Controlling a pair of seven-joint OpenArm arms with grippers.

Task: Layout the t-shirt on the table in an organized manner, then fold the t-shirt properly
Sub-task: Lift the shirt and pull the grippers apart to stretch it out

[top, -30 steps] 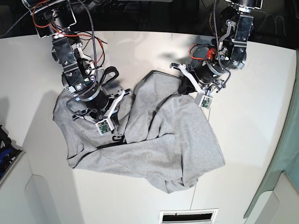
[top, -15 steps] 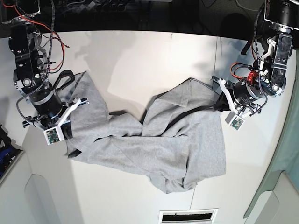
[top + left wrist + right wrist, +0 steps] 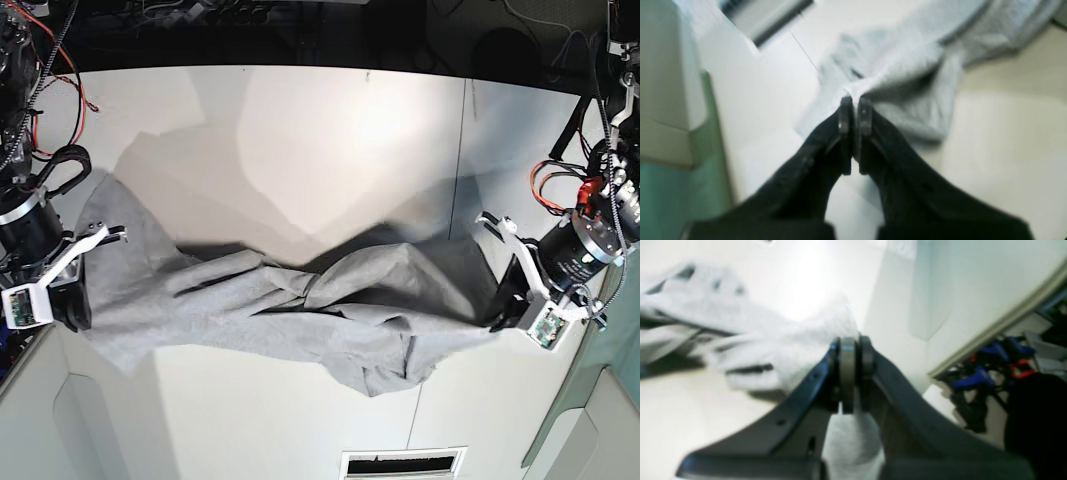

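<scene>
My base camera looks straight down over the whole worktop (image 3: 330,130); each wrist camera peers close along its own end effector, both sharing the t-shirt (image 3: 300,310) with the overhead view

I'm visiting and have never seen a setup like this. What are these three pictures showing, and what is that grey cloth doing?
You are looking at a robot with two arms, each ending in a two-fingered clamp. The overhead picture shows the whole scene: a wide white table with a light grey cotton t-shirt stretched across it between the two clamps. The robot's left gripper appears on the right of that picture, and the right gripper on the left. The other two pictures come from small cameras mounted on each arm's wrist, looking along the black fingers. In both, the fingers are closed on a pinch of the grey fabric, though both pictures are blurred. The shirt is twisted and bunched in the middle, not yet lying flat.
</scene>
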